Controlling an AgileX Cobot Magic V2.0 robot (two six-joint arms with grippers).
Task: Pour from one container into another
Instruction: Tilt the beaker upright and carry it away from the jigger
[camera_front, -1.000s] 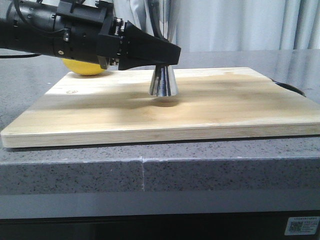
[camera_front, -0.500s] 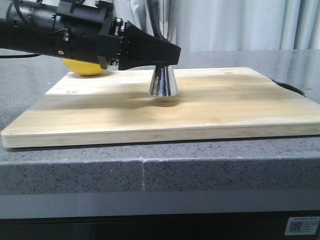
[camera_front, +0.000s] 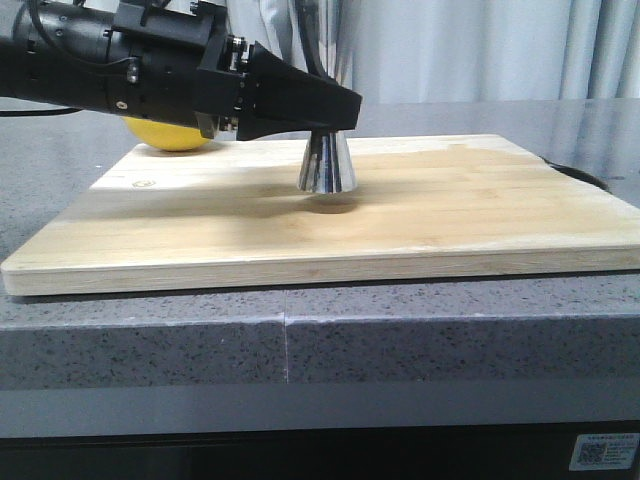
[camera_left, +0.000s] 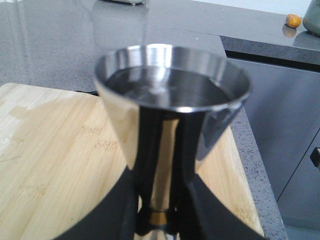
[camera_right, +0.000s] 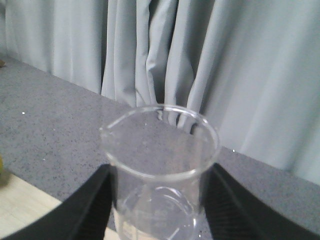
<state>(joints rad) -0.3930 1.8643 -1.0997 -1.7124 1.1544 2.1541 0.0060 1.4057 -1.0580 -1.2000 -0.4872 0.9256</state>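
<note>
The steel jigger (camera_front: 327, 165) is held upright just above the wooden board (camera_front: 450, 210). My left gripper (camera_front: 335, 108) reaches in from the left and is shut on its narrow waist. In the left wrist view the black fingers (camera_left: 186, 210) clamp the gold band, and the jigger's (camera_left: 170, 100) upper cup holds dark liquid near the rim. The clear glass beaker (camera_right: 160, 165) shows only in the right wrist view, upright, pour lip at one side. My right gripper (camera_right: 160, 200) is shut on its walls. I cannot tell whether liquid is left in it. The right arm is outside the front view.
A yellow round fruit (camera_front: 170, 135) lies on the board's far left corner, behind my left arm. A dark object (camera_front: 580, 175) pokes out past the board's right edge. Grey stone counter (camera_front: 400, 340) surrounds the board, with curtains behind. A small orange thing (camera_left: 293, 20) sits on a far counter.
</note>
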